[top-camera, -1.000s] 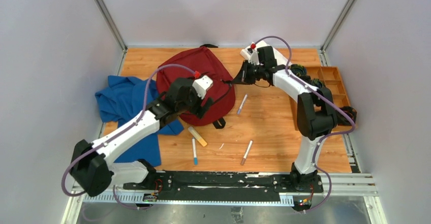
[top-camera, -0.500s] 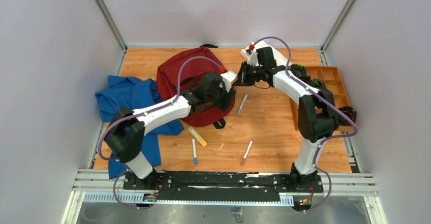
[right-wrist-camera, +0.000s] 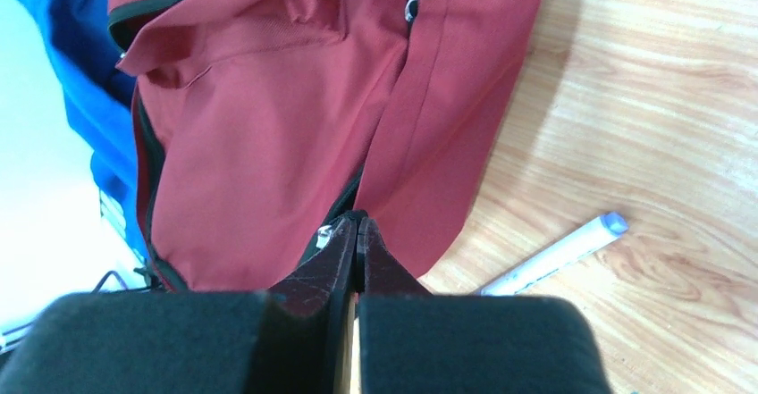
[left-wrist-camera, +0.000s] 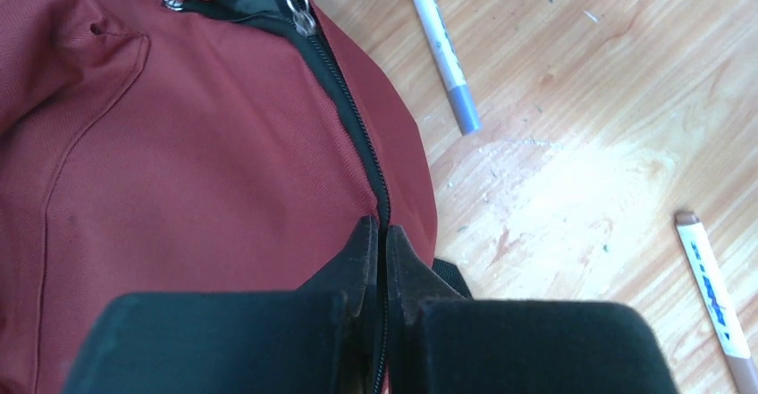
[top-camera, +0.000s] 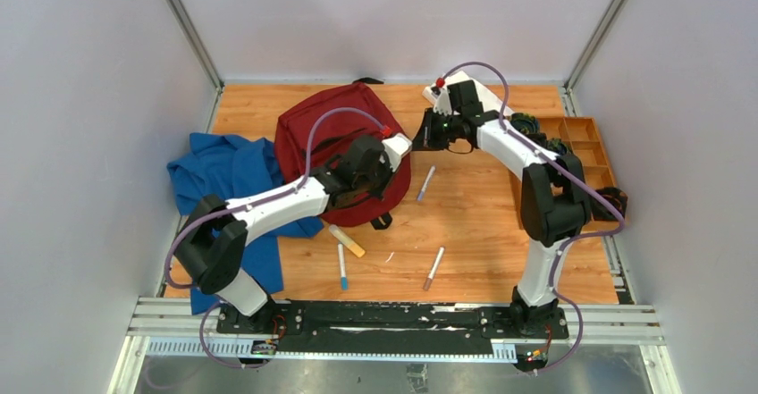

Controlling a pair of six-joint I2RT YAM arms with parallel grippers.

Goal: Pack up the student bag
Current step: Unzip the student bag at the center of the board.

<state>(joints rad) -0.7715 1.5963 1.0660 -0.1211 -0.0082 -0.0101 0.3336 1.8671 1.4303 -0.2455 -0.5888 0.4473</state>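
Since the left arm has swung across the bag (top-camera: pixel 326 135) and eased back a touch, the left pincer (left-wrist-camera: pixel 377 238) now sits closed over the zip (left-wrist-camera: pixel 353 126), just beside the right pincer (right-wrist-camera: pixel 356 226); that one, unmoved, seems pinched shut on the bag's edge; the bag lies directly beneath both on the counter (top-camera: pixel 483 206); opening looks under way, nothing packed; whether either tip grips a zip pull is hidden; a pen (left-wrist-camera: pixel 440 50) waits just beyond.

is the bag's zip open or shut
Shut where it shows: in the left wrist view the zipper of the student bag is meshed from its slider down to the left gripper. Past the slider, cannot tell.
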